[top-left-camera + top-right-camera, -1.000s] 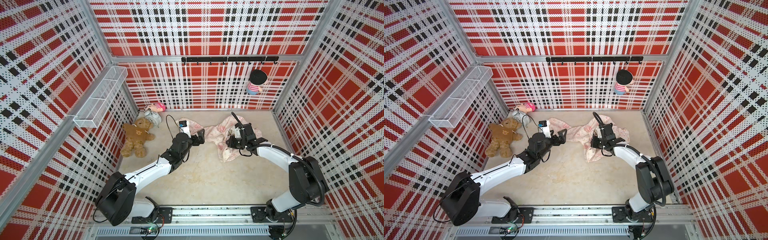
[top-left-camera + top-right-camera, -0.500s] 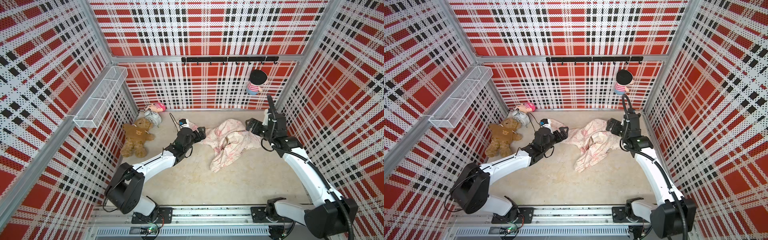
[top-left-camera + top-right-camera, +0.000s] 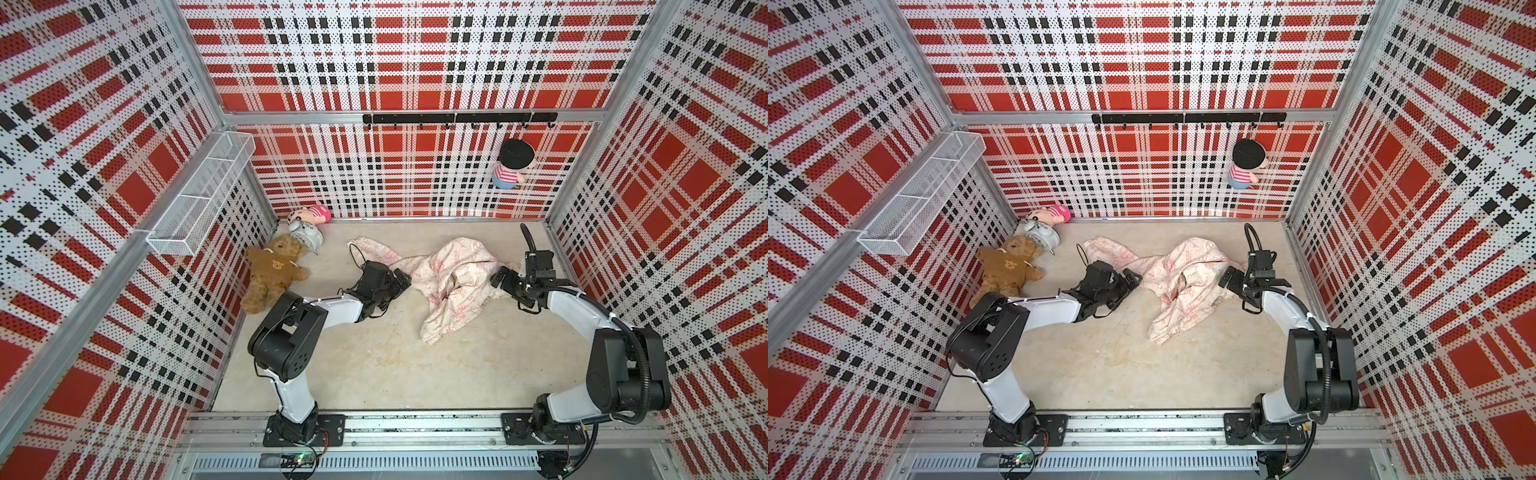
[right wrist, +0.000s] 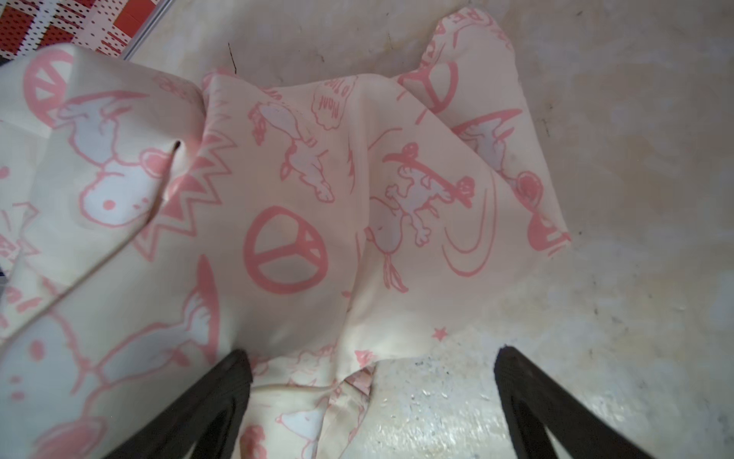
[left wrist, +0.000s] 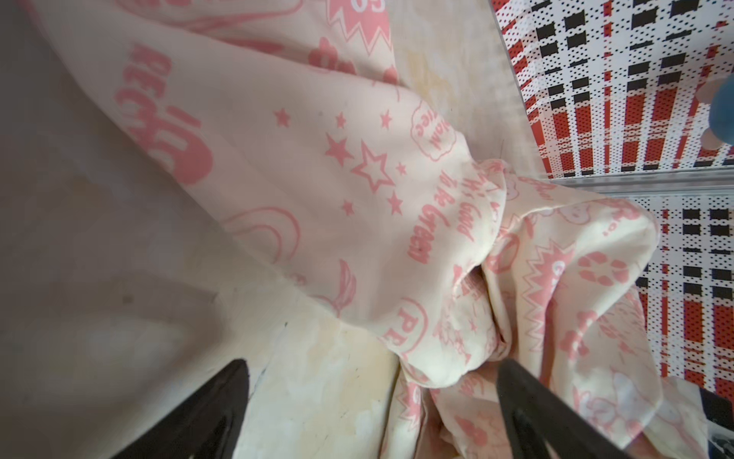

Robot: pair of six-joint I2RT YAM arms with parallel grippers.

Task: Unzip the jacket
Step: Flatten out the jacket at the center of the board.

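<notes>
Nearest, both arms rise from the rail (image 3: pixel 415 428) and fold down low over the table (image 3: pixel 374 365). That puts one gripper at each side of the jacket (image 3: pixel 449 282) rather than both on one spot.

The left gripper (image 3: pixel 401 279) lies at the jacket's left edge with its jaws spread and nothing between them. In the left wrist view one finger hangs over bare table and the other over a bunched fold.

The right gripper (image 3: pixel 500 279) sits at the opposite edge, jaws also spread wide and empty. In the right wrist view a loose cloth edge lies between its fingers, one over print and one over table.

Flanking the cloth this way looks like a setup for taking it from both ends and pulling it flat.

The jacket lies crumpled mid-table towards the back. One sleeve trails off behind the left gripper and a flap points to the front. Heaped like this it hides its zipper, and I cannot make it out in any view or tell whether it is done up. So the step in hand is probably exposing the front, not pulling the slider.

Farther back, the bear (image 3: pixel 272 276), clock (image 3: pixel 306 235) and pink doll (image 3: pixel 313 214) crowd the left rear corner, well apart from the jacket and clear of both arms. A striped doll (image 3: pixel 512 164) hangs from the bar (image 3: pixel 457 118) on the back wall, and a wire basket (image 3: pixel 199 208) is fixed to the left wall.
</notes>
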